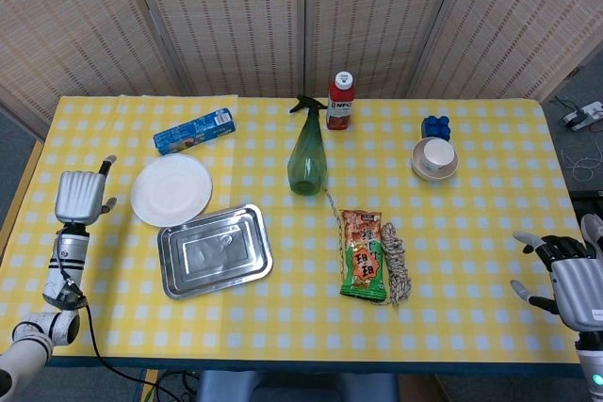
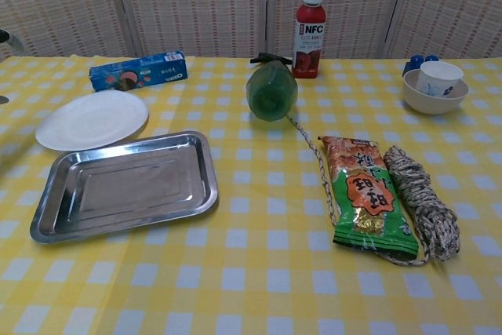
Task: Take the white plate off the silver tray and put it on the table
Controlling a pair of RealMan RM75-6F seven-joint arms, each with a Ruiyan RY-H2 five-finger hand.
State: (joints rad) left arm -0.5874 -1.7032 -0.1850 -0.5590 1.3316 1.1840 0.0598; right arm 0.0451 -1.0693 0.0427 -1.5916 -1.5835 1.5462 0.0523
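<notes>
Reading labels, I make out "NFC" on the red bottle (image 2: 311,33); the blue packet's (image 2: 138,71) print blurs. The white plate (image 1: 171,189) lies flat on the table (image 1: 471,233), touching the silver tray's (image 1: 214,249) far-left rim. My left hand (image 1: 78,197) and right hand (image 1: 575,275) hold nothing, fingers apart.

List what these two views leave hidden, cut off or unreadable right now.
- Left hand: head view shows only its back, thumb and a finger, so the full finger pose is unclear; chest view cuts it off at the left edge.
- Right hand: partly cut by the head view's right edge; absent from chest view.
- Blue object behind the bowl: mostly hidden in chest view, too small in head view to identify.
- Snack bag: print too small to read.
</notes>
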